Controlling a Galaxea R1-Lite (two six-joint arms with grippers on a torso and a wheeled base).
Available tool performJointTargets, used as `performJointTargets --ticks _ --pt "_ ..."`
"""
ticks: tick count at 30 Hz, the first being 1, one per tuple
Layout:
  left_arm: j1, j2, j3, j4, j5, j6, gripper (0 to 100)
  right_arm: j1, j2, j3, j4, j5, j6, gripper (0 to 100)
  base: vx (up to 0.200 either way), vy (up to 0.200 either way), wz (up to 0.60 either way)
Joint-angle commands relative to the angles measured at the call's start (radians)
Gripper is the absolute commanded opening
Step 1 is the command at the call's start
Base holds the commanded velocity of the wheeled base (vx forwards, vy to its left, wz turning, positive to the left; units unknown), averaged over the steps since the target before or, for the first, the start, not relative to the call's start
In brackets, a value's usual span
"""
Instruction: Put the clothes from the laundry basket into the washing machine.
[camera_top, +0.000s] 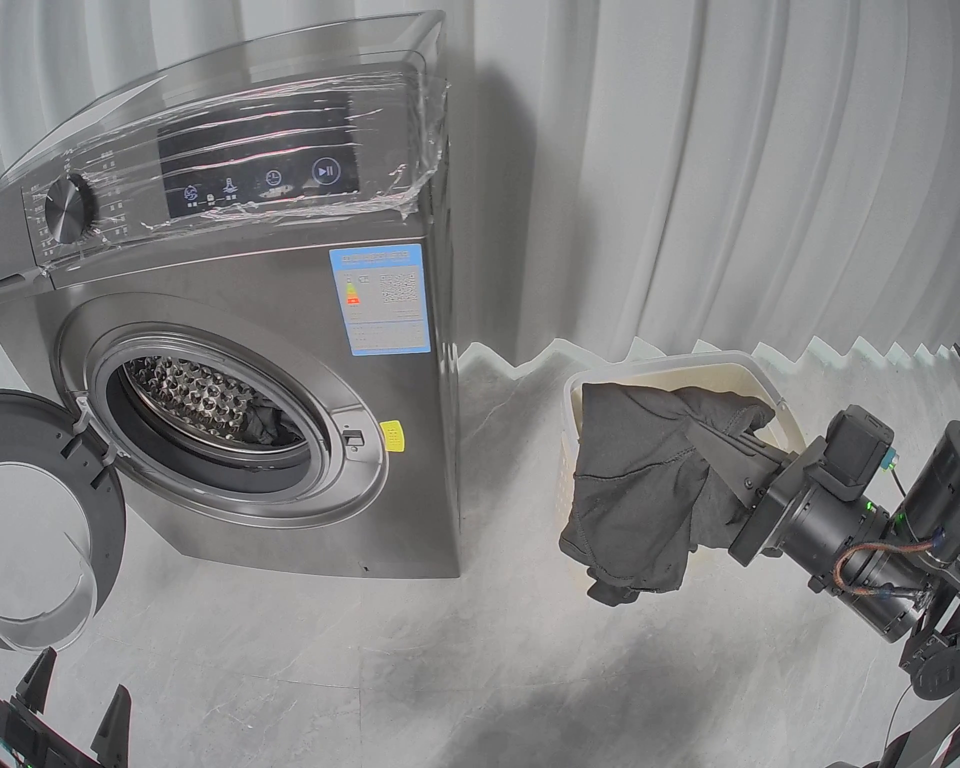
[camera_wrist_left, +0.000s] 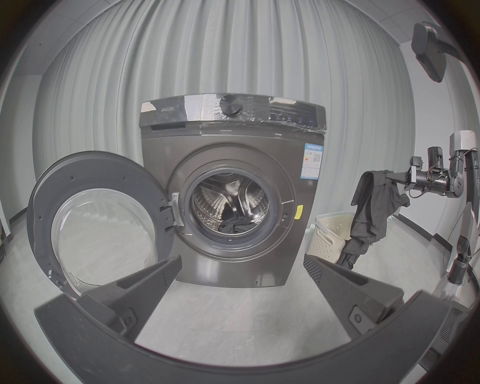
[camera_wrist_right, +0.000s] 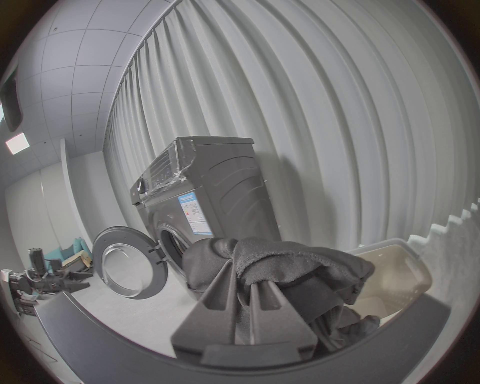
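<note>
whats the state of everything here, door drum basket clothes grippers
door, swung fully open
drum, one dark item inside
laundry basket, upright, visible inside bare
dark garment, hanging from right gripper at the laundry basket
right gripper, shut on dark garment
left gripper, open, empty

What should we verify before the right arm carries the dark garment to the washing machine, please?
1. Grip: right gripper shut on the dark garment: ok.
2. Access: door stands wide open: ok.
3. Space: drum holds one dark cloth, with room to spare: ok.
4. Snag: garment's hanging end free of the laundry basket: cannot tell.
5. Path: left gripper open, low near the door: ok.
</note>
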Motion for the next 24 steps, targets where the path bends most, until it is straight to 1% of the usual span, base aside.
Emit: performJointTargets --ticks 1,14,19,24 --pt "0.001 -0.016 0.014 -0.001 0.000 0.001 100 0.008 0.001 0.000 0.000 0.000 0.004 0 0.000 0.200 0.00" --pt "0.001 -0.016 0.014 -0.001 0.000 0.001 100 0.016 0.019 -0.003 -0.016 0.001 0.007 0 0.000 0.200 0.00" --pt "-0.001 -0.016 0.014 -0.001 0.000 0.001 100 0.016 0.019 0.000 -0.016 0.001 0.007 0 0.000 0.000 0.00" --pt "0.001 -0.016 0.014 -0.001 0.000 0.001 100 0.016 0.019 0.001 -0.016 0.001 0.008 0 -0.200 0.000 0.00"
